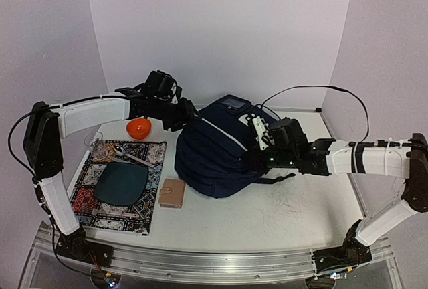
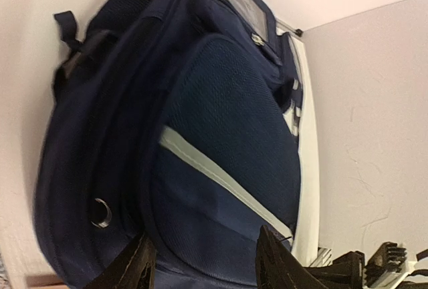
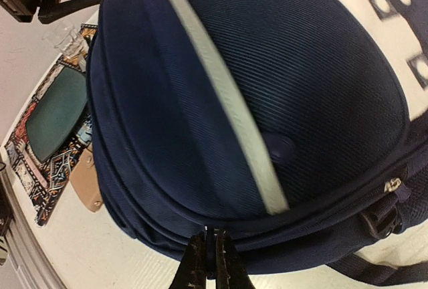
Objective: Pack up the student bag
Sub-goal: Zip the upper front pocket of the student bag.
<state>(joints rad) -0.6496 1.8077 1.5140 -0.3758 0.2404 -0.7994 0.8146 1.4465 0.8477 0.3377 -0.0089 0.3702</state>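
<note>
The student bag (image 1: 217, 152), navy with thin light-grey stripes, lies in the middle of the table and fills both wrist views (image 2: 221, 115) (image 3: 254, 102). My left gripper (image 1: 182, 116) is at its upper-left side. Its jaws (image 2: 207, 265) stand apart over the bag's fabric, open and gripping nothing. My right gripper (image 1: 262, 143) reaches in from the right. Its fingertips (image 3: 214, 249) are pinched together on a thin dark bit at the bag's seam edge, with a small glint of metal at their tip.
Left of the bag lies a patterned mat (image 1: 117, 188) with a dark teal plate (image 1: 121, 183), a spoon (image 1: 127, 154) and a clear glass (image 1: 100, 147). An orange bowl (image 1: 139, 127) sits behind it. A tan leather case (image 1: 172, 193) lies by the bag's front-left.
</note>
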